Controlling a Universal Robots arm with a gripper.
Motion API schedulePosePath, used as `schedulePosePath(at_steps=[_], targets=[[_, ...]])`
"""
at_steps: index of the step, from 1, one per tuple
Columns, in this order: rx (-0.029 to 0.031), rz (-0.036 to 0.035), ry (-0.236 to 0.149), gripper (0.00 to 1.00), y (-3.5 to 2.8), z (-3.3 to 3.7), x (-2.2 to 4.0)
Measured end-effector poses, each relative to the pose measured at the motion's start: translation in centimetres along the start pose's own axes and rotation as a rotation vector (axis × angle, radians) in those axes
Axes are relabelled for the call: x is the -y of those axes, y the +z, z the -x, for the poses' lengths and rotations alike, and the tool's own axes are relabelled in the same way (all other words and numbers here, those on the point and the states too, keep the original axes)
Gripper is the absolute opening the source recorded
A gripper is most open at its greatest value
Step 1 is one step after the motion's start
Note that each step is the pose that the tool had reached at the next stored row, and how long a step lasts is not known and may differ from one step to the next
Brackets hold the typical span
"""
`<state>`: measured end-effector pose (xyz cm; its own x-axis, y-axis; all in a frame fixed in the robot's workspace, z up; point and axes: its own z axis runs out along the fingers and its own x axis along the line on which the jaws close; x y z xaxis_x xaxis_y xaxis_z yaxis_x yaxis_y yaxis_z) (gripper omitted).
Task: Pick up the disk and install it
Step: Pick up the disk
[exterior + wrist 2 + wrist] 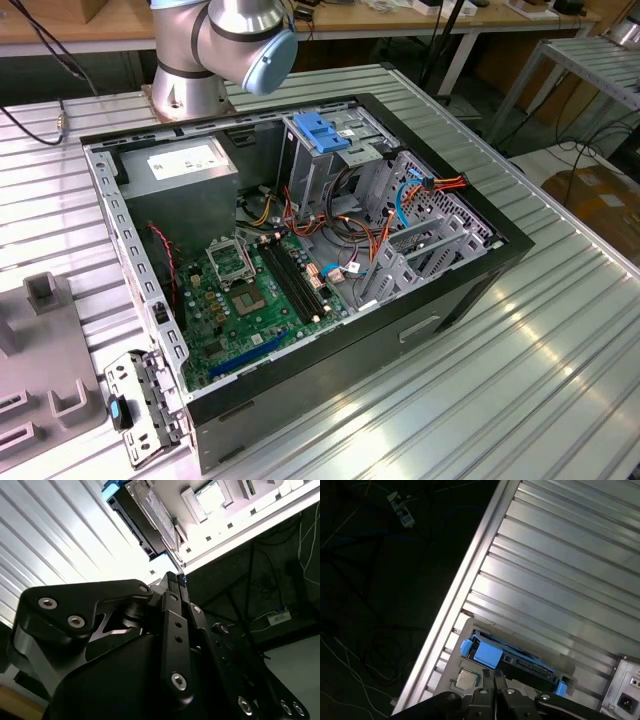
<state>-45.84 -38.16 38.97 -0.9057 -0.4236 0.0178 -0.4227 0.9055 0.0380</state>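
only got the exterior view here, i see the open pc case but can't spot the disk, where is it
observer: In the first wrist view the disk stands on its narrow side near the edge of the ribbed metal table.
operator: is the gripper holding it
observer: No. The gripper hangs close over the disk with its fingers shut and nothing between them. I cannot tell whether the tips touch it.
operator: anything next to it
observer: A processor chip sits beside the disk, near its blue rail.
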Motion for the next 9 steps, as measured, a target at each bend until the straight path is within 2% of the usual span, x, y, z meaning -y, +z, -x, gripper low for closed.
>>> schedulePosePath(at_steps=[1, 9], targets=[[-0.0012, -0.0006, -0.031, 0.15, 0.00, 0.00, 0.00], [-0.0031, -0.0016, -0.084, 0.15, 0.00, 0.00, 0.00]])
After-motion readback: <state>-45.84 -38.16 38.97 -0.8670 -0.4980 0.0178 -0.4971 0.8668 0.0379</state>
